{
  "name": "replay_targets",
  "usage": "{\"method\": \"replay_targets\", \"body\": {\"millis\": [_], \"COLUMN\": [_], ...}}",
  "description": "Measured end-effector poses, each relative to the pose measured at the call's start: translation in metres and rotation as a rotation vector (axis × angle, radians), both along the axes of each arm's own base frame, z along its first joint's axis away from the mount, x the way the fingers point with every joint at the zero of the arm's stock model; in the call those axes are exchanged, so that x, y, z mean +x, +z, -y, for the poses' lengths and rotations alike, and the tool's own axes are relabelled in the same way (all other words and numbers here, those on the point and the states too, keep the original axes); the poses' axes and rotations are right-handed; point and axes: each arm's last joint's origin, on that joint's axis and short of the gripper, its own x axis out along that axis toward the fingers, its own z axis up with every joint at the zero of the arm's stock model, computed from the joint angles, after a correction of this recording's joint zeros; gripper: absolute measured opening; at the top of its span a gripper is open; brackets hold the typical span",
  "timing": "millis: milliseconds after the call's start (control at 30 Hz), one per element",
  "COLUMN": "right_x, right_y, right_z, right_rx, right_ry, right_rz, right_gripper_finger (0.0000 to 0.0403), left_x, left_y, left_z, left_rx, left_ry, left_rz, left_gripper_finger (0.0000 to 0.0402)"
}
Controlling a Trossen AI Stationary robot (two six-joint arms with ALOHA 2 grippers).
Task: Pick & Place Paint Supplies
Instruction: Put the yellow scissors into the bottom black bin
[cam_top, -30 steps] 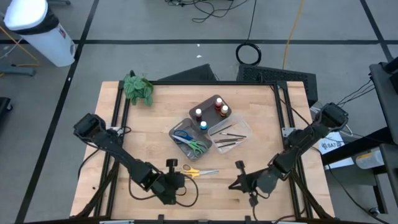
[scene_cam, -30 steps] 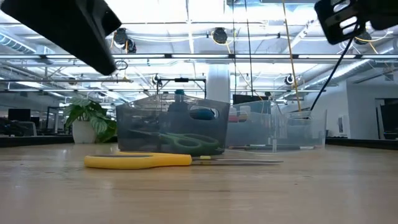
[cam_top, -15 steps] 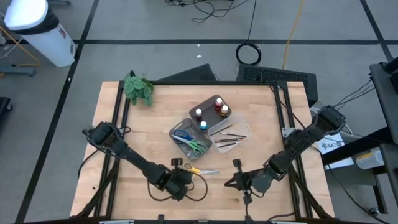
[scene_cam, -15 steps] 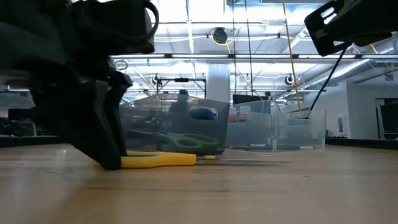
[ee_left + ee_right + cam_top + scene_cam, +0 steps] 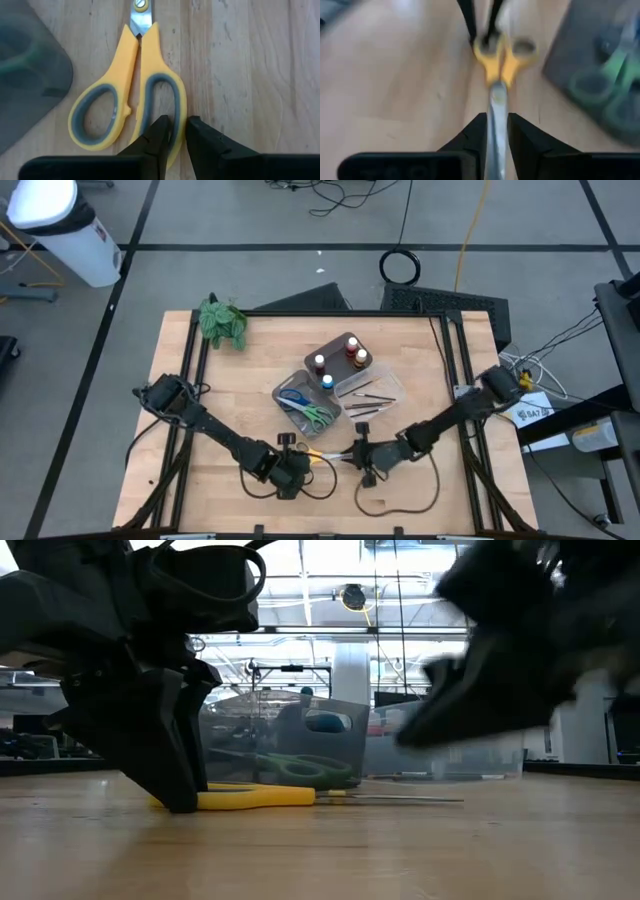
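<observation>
The yellow-handled scissors (image 5: 322, 454) lie flat on the wood, handles toward the table's left, blades toward its right. My left gripper (image 5: 298, 456) stands down at the handle end (image 5: 180, 795), part open astride one handle loop's rim. My right gripper (image 5: 357, 457) hovers at the blade end, blurred and raised off the table in the low view (image 5: 430, 730). Its fingers stand a narrow gap apart, and the blade (image 5: 496, 107) shows through that gap. Green and blue scissors lie in the grey tray (image 5: 305, 402). Capped paint bottles stand in the dark tray (image 5: 340, 358), and brushes lie in the clear tray (image 5: 368, 395). My left gripper straddles the outer rim of one yellow handle loop (image 5: 179, 107), near its rounded end. One finger (image 5: 157, 132) is inside the loop and the other (image 5: 200, 135) outside. The fingers come steeply from above, and the scissors lie flat on the table (image 5: 250, 797).
The grey tray's wall (image 5: 280, 740) rises just behind the scissors, toward the far edge. A green leafy plant (image 5: 222, 320) sits at the far left corner. Bare wood lies along the near edge and the left side. Both arms' cables trail near the near edge.
My left gripper came down from above and shifted toward the table's right onto the scissors' handle end, then stayed there. My right gripper swept toward the table's left and lower, arriving over the blade end; it is still blurred. The scissors have stayed in place.
</observation>
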Motion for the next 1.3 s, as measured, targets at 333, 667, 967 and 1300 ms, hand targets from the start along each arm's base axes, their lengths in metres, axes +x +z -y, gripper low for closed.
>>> {"method": "replay_targets", "body": {"millis": [333,667,967,1300], "right_x": [0.007,-0.007,-0.008,-0.007], "right_y": [-0.026,-0.041,-0.042,-0.041], "right_z": [0.013,0.018,0.015,0.015], "right_rx": [0.056,0.071,0.066,0.085], "right_ry": [-0.009,-0.041,-0.021,-0.024], "right_rz": [-0.101,-0.337,-0.333,-0.319], "right_gripper_finger": [0.0018,0.0,0.0,0.0], "left_x": [0.0,-0.002,0.001,-0.003], "left_y": [-0.001,0.009,0.001,-0.003], "left_z": [0.0,0.0,-0.005,0.0], "left_rx": [-0.003,-0.031,-0.024,-0.016], "left_ry": [-0.001,-0.011,-0.013,-0.057], "left_rz": [-0.002,0.002,-0.039,-0.061], "left_gripper_finger": [0.0076,0.0076,0.0061,0.0025]}}
